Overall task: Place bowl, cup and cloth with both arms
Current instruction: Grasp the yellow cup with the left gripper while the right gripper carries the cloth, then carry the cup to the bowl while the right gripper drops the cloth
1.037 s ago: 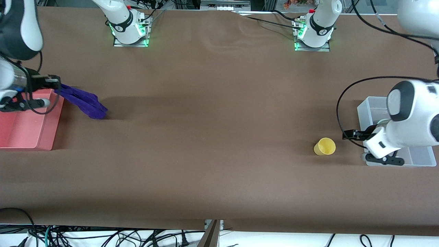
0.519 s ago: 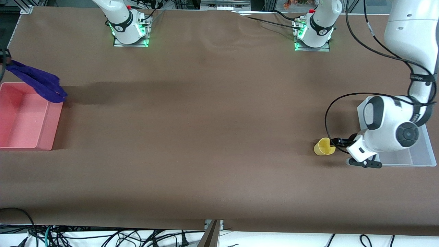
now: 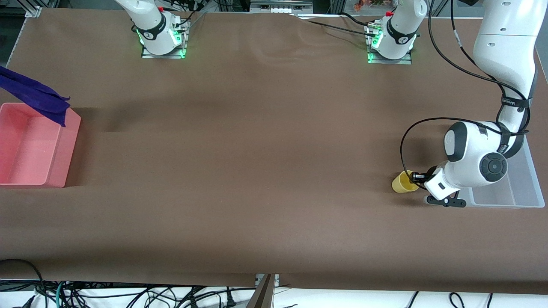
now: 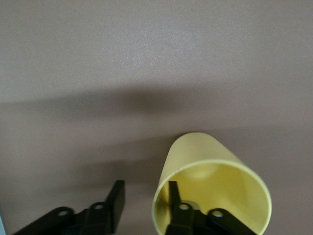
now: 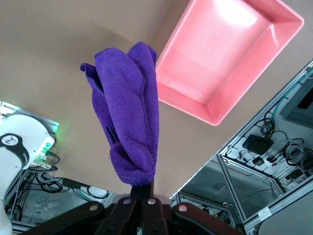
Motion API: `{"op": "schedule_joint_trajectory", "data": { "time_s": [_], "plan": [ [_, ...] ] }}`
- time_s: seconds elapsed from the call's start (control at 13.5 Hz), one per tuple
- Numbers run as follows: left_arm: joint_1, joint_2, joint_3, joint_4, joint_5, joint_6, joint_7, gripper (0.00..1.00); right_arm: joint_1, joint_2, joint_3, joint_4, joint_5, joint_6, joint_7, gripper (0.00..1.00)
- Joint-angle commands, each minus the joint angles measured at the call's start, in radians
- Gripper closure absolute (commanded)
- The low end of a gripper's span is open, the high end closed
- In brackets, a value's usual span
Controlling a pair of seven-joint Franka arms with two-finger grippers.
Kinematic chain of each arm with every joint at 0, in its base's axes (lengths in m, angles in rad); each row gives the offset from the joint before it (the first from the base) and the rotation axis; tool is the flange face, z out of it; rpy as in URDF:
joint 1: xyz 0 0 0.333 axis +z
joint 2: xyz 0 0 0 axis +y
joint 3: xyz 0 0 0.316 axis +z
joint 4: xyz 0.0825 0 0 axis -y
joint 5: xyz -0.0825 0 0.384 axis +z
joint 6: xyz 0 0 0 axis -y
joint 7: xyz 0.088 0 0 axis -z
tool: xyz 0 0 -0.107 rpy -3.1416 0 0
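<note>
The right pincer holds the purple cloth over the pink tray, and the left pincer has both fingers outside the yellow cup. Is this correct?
Not quite. The right pincer does hold the deep purple fabric cloth over the pink plastic tray, but the left wrist view shows the left pincer with one finger inside the small yellow plastic cup and one outside.

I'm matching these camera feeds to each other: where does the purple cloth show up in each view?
Front view: the cloth hangs over the pink tray, at the right arm's end of the table.
Left wrist view: not in it.
Right wrist view: cloth hangs from the right gripper.
Shared landmark: the pink tray.
</note>
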Motion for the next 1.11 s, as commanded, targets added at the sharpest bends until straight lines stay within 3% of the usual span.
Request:
{"op": "schedule_joint_trajectory", "data": {
  "time_s": [0.0, 0.3, 0.52, 0.81, 1.04],
  "plan": [
    [-0.005, -0.012, 0.001, -0.003, 0.001, 0.0, -0.018, 1.0, -0.001, 0.01, -0.052, -0.016, -0.013, 0.06, -0.071, 1.0],
    [-0.02, -0.025, -0.002, 0.01, 0.001, -0.02, -0.071, 1.0, -0.008, 0.03, -0.113, -0.05, -0.011, 0.171, -0.135, 1.0],
    [-0.019, -0.06, -0.005, 0.044, -0.001, -0.111, -0.07, 1.0, -0.014, 0.054, -0.146, -0.081, 0.005, 0.279, -0.146, 1.0],
    [0.004, -0.1, 0.0, 0.191, 0.001, -0.354, -0.007, 1.0, -0.041, 0.103, -0.158, -0.11, 0.099, 0.413, -0.148, 1.0],
    [0.07, -0.103, 0.006, 0.314, 0.016, -0.522, 0.115, 1.0, -0.06, 0.103, -0.161, -0.124, 0.111, 0.45, -0.152, 1.0]
  ]
}}
